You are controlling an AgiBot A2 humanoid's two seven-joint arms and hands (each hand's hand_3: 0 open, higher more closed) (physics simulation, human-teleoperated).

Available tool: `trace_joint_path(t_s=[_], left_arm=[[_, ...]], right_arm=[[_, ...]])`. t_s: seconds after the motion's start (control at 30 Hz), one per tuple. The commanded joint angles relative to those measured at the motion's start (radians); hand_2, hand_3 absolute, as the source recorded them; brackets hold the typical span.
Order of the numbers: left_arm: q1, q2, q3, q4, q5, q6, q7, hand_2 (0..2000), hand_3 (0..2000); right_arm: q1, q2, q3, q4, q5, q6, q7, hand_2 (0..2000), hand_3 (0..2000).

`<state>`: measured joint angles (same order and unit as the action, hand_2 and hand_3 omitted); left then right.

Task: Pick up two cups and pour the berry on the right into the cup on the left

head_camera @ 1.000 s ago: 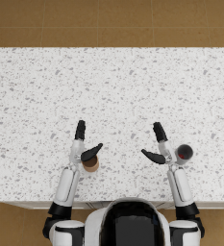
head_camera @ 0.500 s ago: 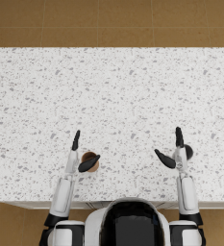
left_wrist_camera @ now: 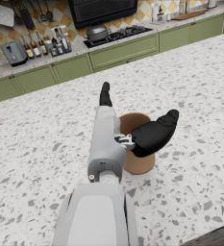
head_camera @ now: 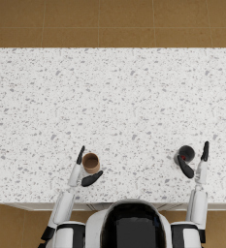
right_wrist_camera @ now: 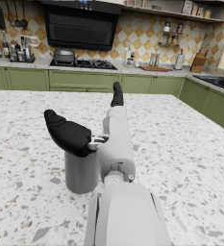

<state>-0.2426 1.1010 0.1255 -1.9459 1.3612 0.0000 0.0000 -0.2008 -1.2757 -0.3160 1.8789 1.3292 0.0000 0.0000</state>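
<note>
On the counter, both my hands have slid beside the cups: left hand brackets the brown cup, right hand the grey cup, fingers still spread, gripping nothing yet.

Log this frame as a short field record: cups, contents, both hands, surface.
surface: speckled white counter
left cup: brown cup, upright, contents not visible
right cup: dark grey cup, upright, something red inside
left robot hand: open beside the brown cup, thumb and fingers either side, not closed
right robot hand: open beside the dark grey cup, not closed
lifted: neither cup
</note>
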Motion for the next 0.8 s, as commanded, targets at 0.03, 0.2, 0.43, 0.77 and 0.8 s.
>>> trace_joint_path(t_s=[0.03,0.2,0.43,0.77,0.8], left_arm=[[-0.001,0.002,0.003,0.059,0.0,0.0,0.0,0,0],[0.004,0.015,-0.013,0.093,0.0,0.0,0.0,0,0],[0.022,0.039,0.022,0.164,0.0,0.0,0.0,0,0],[0.056,0.076,0.027,0.23,0.0,0.0,0.0,0,0],[0.057,0.079,0.03,0.233,0.0,0.0,0.0,0,0]], right_arm=[[-0.032,-0.016,-0.009,-0.05,0.0,0.0,0.0,0,0],[-0.028,-0.023,0.004,-0.107,0.0,0.0,0.0,0,0],[-0.007,-0.028,0.034,-0.164,0.0,0.0,0.0,0,0],[0.048,-0.033,0.1,-0.257,0.0,0.0,0.0,0,0],[0.057,-0.033,0.106,-0.278,0.0,0.0,0.0,0,0]])
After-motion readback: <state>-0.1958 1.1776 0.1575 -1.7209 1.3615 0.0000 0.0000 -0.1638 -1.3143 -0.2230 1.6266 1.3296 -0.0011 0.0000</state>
